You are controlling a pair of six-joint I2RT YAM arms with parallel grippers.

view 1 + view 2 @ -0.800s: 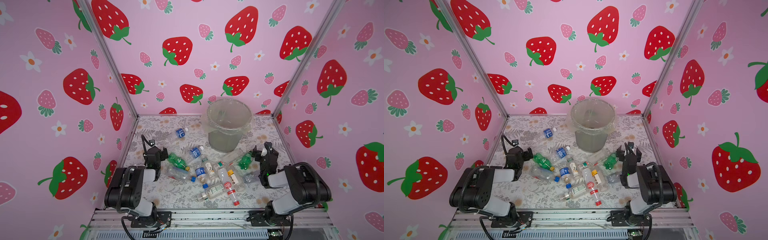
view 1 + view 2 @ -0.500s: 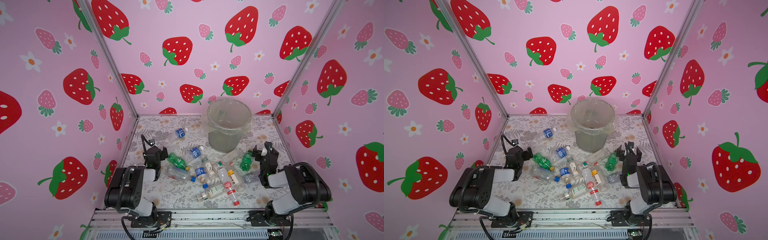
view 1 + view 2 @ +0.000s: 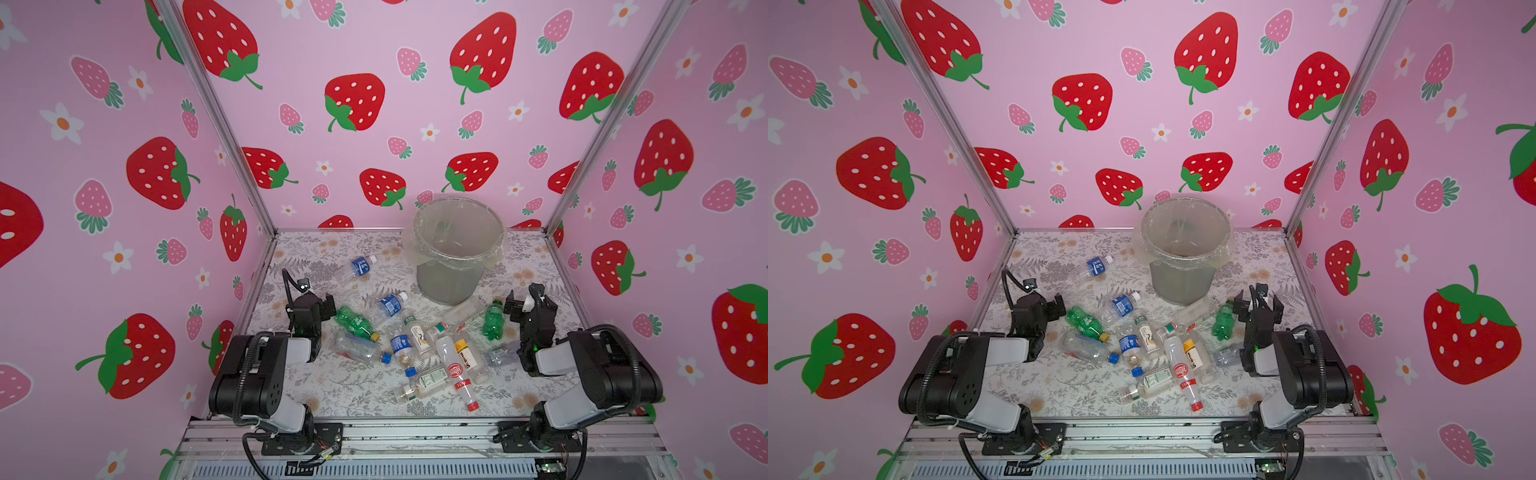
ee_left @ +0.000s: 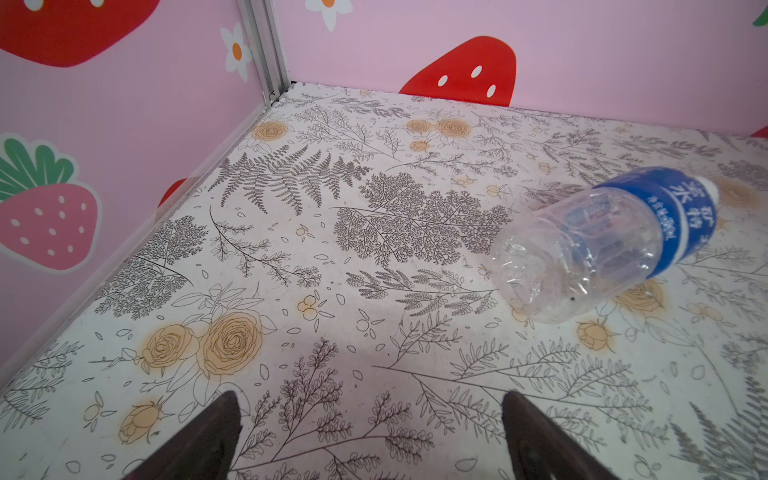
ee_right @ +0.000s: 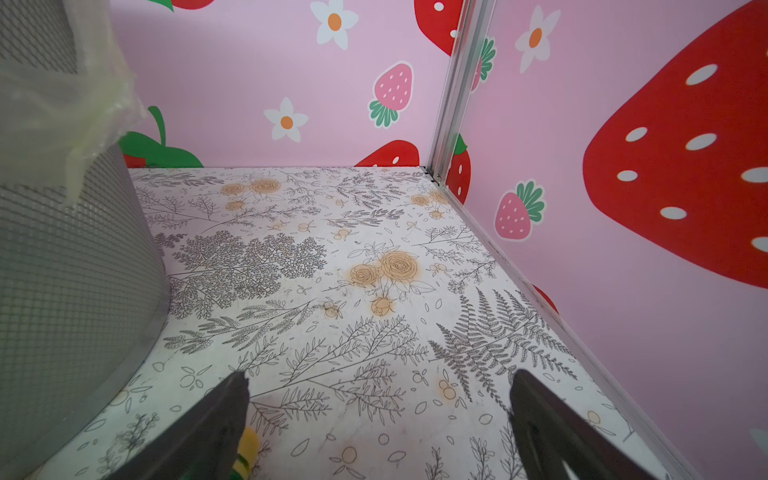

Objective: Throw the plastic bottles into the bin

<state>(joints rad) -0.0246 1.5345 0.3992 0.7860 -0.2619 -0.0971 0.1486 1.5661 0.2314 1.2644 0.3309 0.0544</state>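
Several plastic bottles lie in a loose pile mid-table in both top views. The grey bin, lined with a clear bag, stands upright behind them. My left gripper is open and empty beside a green bottle. In the left wrist view the left gripper hangs over bare table, a blue-labelled bottle ahead. My right gripper is open and empty next to another green bottle. In the right wrist view the right gripper is beside the bin.
Pink strawberry walls close in the table on three sides, with metal corner posts at the back. A lone blue-labelled bottle lies apart, left of the bin. A yellow bottle cap shows beside one right finger.
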